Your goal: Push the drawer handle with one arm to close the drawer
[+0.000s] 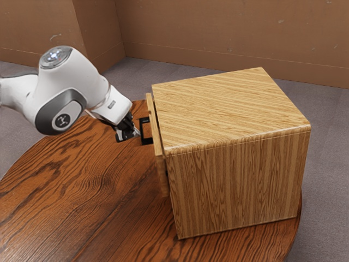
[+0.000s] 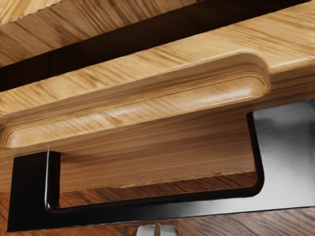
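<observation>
Handle (image 2: 147, 211): black, looked stiff, best pushed mid-bar. Drawer (image 2: 157, 152): behind handle, seemed light. Gripper (image 2: 157, 230): near handle, was narrow, empty.

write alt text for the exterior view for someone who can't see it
A white robot arm reaches from the exterior view's left, its black hand right by the black handle of a slightly open drawer in a light wooden cabinet. The cabinet stands on a reddish-brown wooden table.
</observation>
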`<state>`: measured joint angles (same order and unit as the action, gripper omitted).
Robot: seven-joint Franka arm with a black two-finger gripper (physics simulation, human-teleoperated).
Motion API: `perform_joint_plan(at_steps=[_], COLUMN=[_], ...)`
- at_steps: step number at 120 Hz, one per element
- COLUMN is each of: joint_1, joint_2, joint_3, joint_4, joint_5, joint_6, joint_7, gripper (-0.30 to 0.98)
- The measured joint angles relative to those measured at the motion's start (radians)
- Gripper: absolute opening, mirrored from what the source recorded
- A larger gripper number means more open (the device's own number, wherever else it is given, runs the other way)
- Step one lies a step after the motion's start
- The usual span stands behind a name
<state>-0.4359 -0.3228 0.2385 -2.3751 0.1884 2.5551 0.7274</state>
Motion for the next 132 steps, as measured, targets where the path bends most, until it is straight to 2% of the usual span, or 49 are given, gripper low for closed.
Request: perform_joint_plan(at_steps=[30, 50, 71, 107, 132], joint_1=[-0.042, -0.035, -0.029, -0.032, -0.038], joint_2=[0.019, 0.014, 0.015, 0.02, 0.022], joint_3=[0.027, 0.041, 0.047, 0.071, 0.1], joint_4=[-0.001, 0.07, 0.2, 0.427, 0.481], joint_5=[0.002, 0.051, 0.068, 0.073, 0.073], joint_6=[0.073, -0.148, -0.386, -0.637, -0.745], joint_7=[-0.004, -0.051, -0.109, -0.183, -0.229], gripper=[-0.1, -0.1, -0.1, -0.1, 0.34])
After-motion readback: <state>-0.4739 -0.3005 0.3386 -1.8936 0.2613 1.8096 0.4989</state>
